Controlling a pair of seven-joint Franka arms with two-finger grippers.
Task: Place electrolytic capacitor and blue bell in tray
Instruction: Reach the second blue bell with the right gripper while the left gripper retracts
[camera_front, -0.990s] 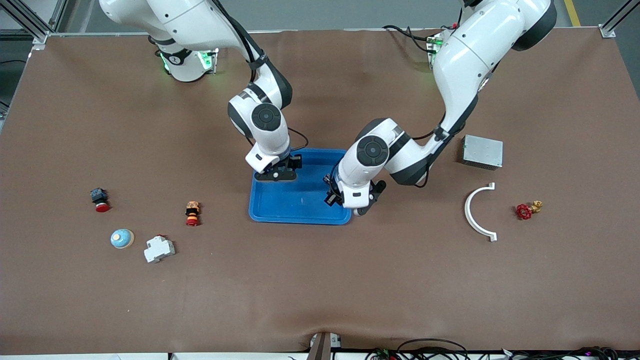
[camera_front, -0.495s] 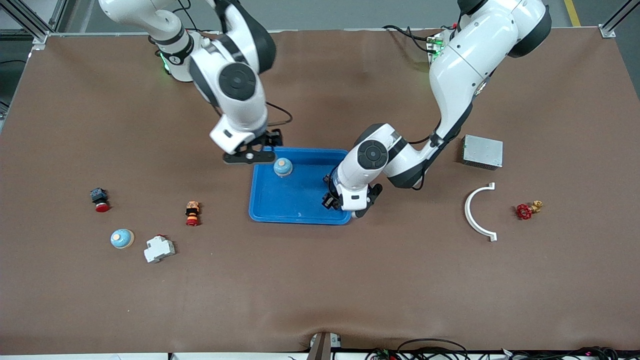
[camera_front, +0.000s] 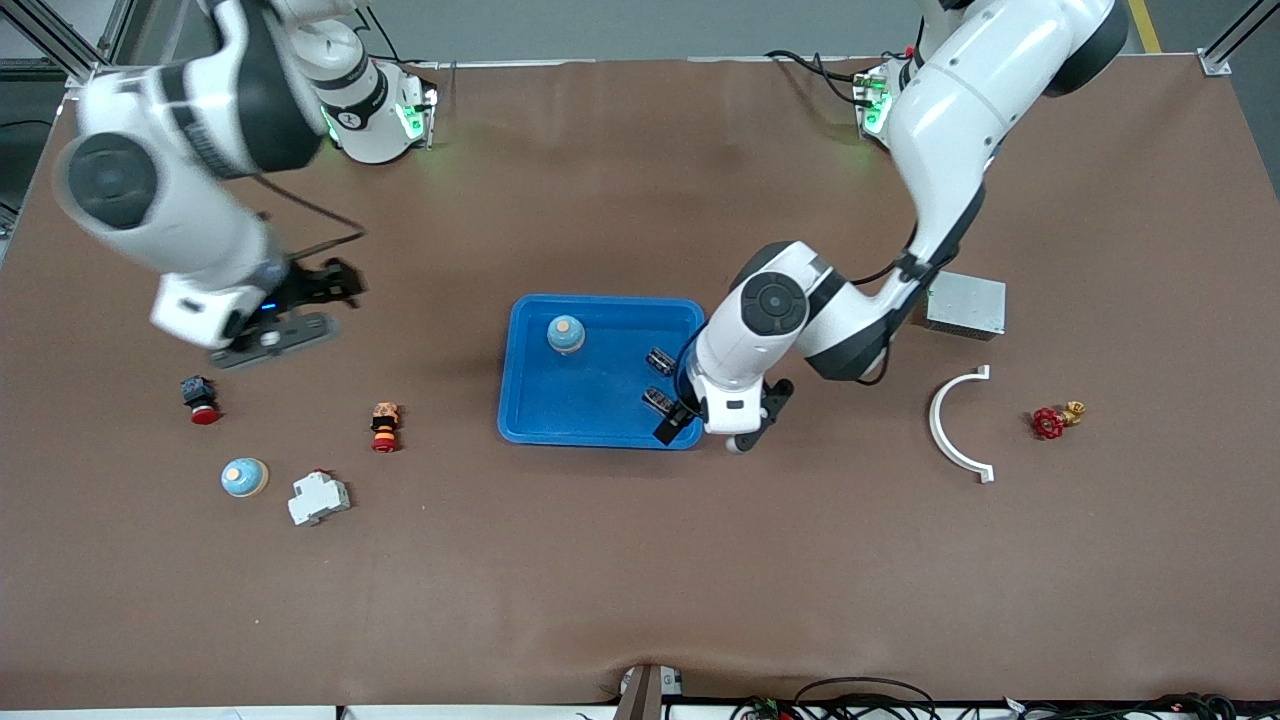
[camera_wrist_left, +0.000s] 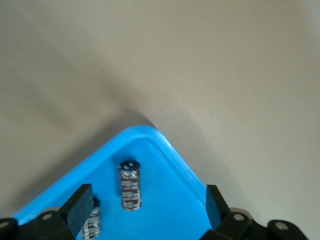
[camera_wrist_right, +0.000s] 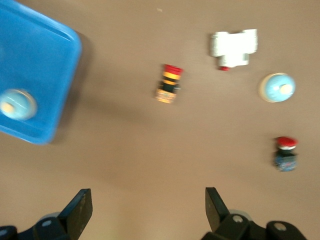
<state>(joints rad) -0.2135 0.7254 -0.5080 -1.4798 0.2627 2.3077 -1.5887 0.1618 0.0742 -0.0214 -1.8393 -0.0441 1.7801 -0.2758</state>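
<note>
The bright-blue tray (camera_front: 600, 420) lies mid-table. In it are a blue bell (camera_front: 566, 334) and two dark electrolytic capacitors (camera_front: 660, 360) (camera_front: 657, 400), lying near the corner toward the left arm's end. My left gripper (camera_front: 706, 432) is open and empty, just above that tray corner. The left wrist view shows the tray corner (camera_wrist_left: 165, 150), both capacitors (camera_wrist_left: 130, 185) (camera_wrist_left: 91, 222) and my left gripper (camera_wrist_left: 146, 205). My right gripper (camera_front: 290, 320) is open and empty over bare table toward the right arm's end. The right wrist view shows the tray (camera_wrist_right: 40, 60), the bell (camera_wrist_right: 15, 104) and my right gripper (camera_wrist_right: 146, 207).
Toward the right arm's end lie a second blue bell (camera_front: 244, 478), a white breaker (camera_front: 318, 497), an orange-red button (camera_front: 384, 426) and a red-capped button (camera_front: 200, 398). Toward the left arm's end are a grey metal box (camera_front: 965, 303), a white curved piece (camera_front: 945, 425) and a red valve (camera_front: 1052, 421).
My right gripper let go of the blue bell in the tray and swung away toward the right arm's end. My left gripper rose off the tray corner, and two capacitors now show there.
</note>
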